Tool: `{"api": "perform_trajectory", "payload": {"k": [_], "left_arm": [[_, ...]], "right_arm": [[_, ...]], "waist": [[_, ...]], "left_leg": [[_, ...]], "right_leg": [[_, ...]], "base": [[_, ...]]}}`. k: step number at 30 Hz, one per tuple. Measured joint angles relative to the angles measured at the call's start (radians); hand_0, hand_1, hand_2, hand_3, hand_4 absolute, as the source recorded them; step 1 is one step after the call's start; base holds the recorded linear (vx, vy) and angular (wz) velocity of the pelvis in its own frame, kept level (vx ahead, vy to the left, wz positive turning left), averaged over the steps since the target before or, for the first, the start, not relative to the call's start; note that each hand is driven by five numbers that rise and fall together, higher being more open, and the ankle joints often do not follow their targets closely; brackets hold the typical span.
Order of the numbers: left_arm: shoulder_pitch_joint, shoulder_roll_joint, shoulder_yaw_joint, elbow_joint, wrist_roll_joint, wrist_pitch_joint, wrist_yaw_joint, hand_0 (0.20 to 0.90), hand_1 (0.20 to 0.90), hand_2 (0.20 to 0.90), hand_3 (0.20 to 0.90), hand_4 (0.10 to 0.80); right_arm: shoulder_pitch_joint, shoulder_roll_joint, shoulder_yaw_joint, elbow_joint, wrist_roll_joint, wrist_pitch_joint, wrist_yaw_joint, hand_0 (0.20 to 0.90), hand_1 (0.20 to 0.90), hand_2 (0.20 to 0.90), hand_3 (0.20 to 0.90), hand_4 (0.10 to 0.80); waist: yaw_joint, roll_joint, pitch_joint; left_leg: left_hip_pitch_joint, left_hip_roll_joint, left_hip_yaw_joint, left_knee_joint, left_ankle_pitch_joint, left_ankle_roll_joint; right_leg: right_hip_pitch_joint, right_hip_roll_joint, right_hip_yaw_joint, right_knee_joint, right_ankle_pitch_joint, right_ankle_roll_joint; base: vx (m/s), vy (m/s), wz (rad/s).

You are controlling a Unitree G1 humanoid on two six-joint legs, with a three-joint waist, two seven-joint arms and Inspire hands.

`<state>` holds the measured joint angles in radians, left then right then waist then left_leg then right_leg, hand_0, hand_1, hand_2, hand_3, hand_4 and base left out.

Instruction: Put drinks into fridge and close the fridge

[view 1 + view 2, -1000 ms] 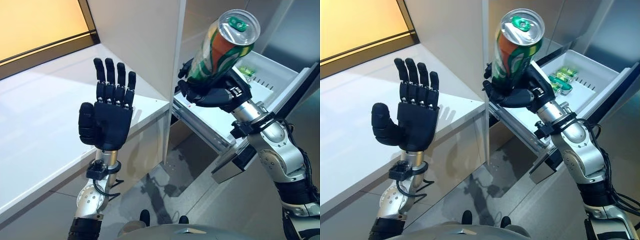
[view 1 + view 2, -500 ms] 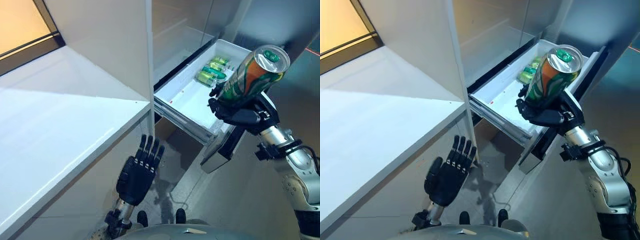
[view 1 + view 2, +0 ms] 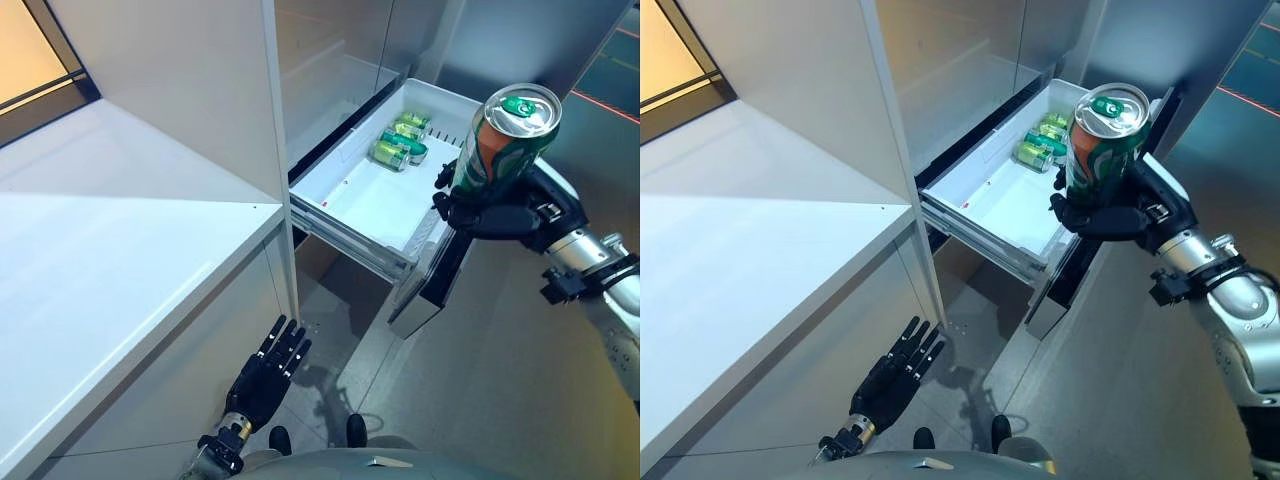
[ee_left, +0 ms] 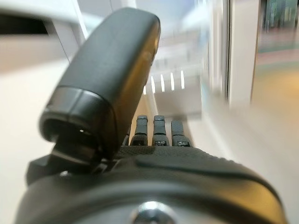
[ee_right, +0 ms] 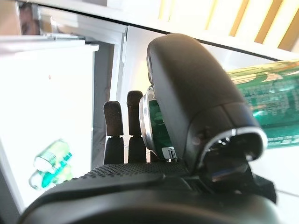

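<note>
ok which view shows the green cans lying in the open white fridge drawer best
The left eye view: the green cans lie unobstructed at the far end of the white fridge drawer. In the right eye view the held can crowds them; the right wrist view shows them washed out; the left wrist view shows none.

The can's (image 3: 503,140) lower part is hidden inside the right hand (image 3: 500,212), and the drawer's (image 3: 350,200) far cans (image 3: 398,145) are big enough to count.

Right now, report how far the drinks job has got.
Done: green cans already lie at the far end of the open fridge drawer. In hand: the right hand grips another can upright beside the drawer. Left hand hangs open, low. Left: place the can, shut the fridge.
</note>
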<state>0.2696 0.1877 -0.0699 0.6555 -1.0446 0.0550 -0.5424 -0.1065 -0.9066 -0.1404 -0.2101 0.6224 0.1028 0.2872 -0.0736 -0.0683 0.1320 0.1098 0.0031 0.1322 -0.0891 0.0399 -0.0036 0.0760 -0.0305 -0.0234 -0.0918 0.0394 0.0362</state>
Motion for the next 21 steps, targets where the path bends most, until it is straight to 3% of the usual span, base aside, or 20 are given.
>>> {"api": "perform_trajectory", "payload": {"k": [11, 21], "left_arm": [[-0.041, 0.049, 0.032, 0.206, 0.355, -0.103, 0.21, 0.9, 0.9, 0.9, 0.9, 0.8], [-0.046, 0.096, 0.045, 0.317, 0.495, -0.081, 0.317, 0.9, 0.9, 0.9, 0.9, 0.8]], "right_arm": [[-0.257, -0.019, 0.24, 0.218, -0.017, 0.125, 0.028, 0.3, 0.3, 0.3, 0.2, 0.1], [-0.404, -0.018, 0.381, 0.527, -0.06, 0.244, 0.025, 0.3, 0.3, 0.3, 0.2, 0.1]], "waist": [[0.073, -0.05, -0.031], [0.137, -0.078, -0.016]], "left_leg": [[-0.012, 0.003, -0.018, 0.0, 0.002, -0.003], [-0.052, 0.006, -0.077, 0.001, 0.023, -0.01]], "right_leg": [[-0.002, 0.002, -0.021, 0.0, -0.001, 0.001], [-0.016, 0.006, -0.066, 0.0, -0.002, 0.002]], "base": [[0.103, -0.045, 0.05], [0.097, -0.081, 0.17]]}}
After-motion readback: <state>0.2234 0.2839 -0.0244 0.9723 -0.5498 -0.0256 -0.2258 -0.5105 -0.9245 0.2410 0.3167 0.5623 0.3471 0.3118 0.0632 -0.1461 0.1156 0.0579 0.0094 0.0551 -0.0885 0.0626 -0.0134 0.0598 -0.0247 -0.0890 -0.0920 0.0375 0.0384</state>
